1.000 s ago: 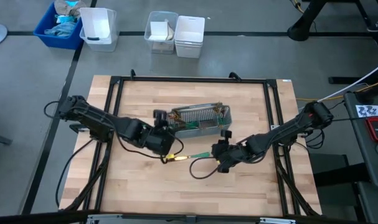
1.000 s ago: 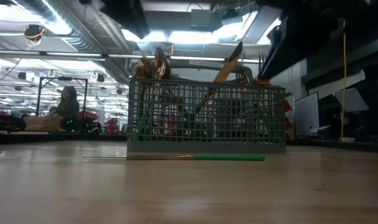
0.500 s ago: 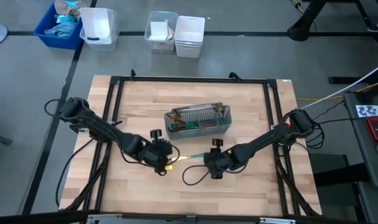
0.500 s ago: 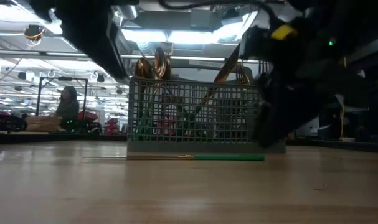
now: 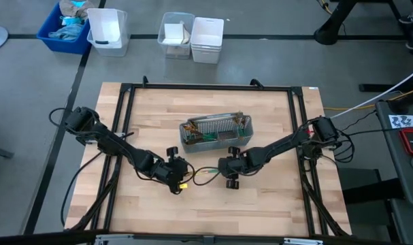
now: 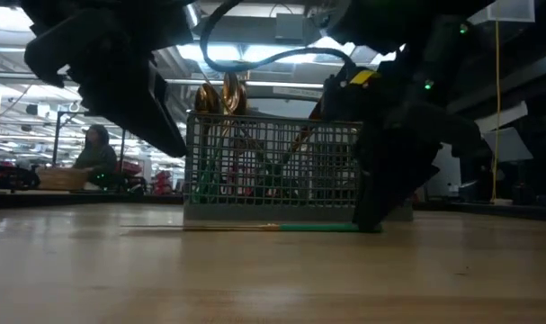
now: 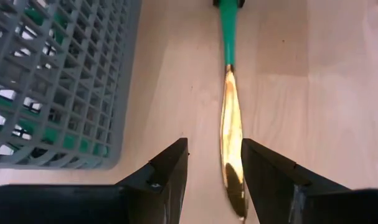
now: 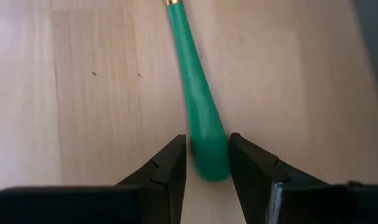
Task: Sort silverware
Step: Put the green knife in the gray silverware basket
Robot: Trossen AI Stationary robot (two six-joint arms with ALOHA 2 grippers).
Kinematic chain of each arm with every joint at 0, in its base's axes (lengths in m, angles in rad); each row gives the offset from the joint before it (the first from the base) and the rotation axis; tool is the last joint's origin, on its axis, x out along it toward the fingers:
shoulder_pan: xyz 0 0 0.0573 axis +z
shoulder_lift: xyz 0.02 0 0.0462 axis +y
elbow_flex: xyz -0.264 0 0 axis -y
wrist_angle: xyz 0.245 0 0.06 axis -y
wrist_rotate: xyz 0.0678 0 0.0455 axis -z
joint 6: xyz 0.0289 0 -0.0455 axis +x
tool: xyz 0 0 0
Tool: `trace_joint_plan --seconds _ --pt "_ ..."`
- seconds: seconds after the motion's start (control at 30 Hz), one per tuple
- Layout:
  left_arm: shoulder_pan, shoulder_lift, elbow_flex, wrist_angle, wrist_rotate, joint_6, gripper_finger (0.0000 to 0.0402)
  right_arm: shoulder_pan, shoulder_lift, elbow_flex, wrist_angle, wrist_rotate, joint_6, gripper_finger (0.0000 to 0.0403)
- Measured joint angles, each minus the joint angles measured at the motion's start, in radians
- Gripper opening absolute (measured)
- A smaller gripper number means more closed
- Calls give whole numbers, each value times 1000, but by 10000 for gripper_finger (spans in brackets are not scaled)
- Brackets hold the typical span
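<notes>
One piece of silverware, a knife [image 5: 206, 172] with a gold blade [image 7: 231, 124] and a teal-green handle [image 8: 198, 118], lies flat on the table just in front of the grey mesh caddy [image 5: 216, 131]. The caddy holds more silverware upright [image 6: 223, 94]. My left gripper [image 7: 215, 168] is open, above the blade end. My right gripper [image 8: 207, 162] is open and slants down over the handle's free end, which fills the gap between its fingers. My left gripper's fingers are well above the blade and do not touch it. My right gripper's fingers flank the handle's free end [image 8: 208, 158] from above; I cannot tell whether they touch it. The knife lies flat on the table.
The caddy [image 6: 281, 171] stands right behind the knife, close to both grippers. A loose cable [image 5: 205, 178] loops between the two wrists. A black frame [image 5: 124, 122] runs round the table. White bins [image 5: 192, 34] and a blue bin [image 5: 63, 27] stand on the floor beyond the far edge.
Both grippers have come down toward the knife. My left gripper has moved from beside the caddy toward the near edge and rolled about its own axis. My right gripper has moved toward the table's left and tipped further down. The knife has stayed put.
</notes>
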Motion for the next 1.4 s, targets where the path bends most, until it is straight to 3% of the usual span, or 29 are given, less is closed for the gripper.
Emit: trace_joint_plan --seconds 0.33,0.7,1.1,1.4 --pt "0 0 -41 78 0 1 141 0 51 4 15 2 0 120" --pt "0 0 -99 288 0 54 141 -3 52 2 18 -78 26 120" --pt "-2 -1 -101 370 0 79 141 -1 56 38 17 -160 99 120" --pt "-12 -1 -101 372 4 83 141 2 57 46 13 -107 113 120"
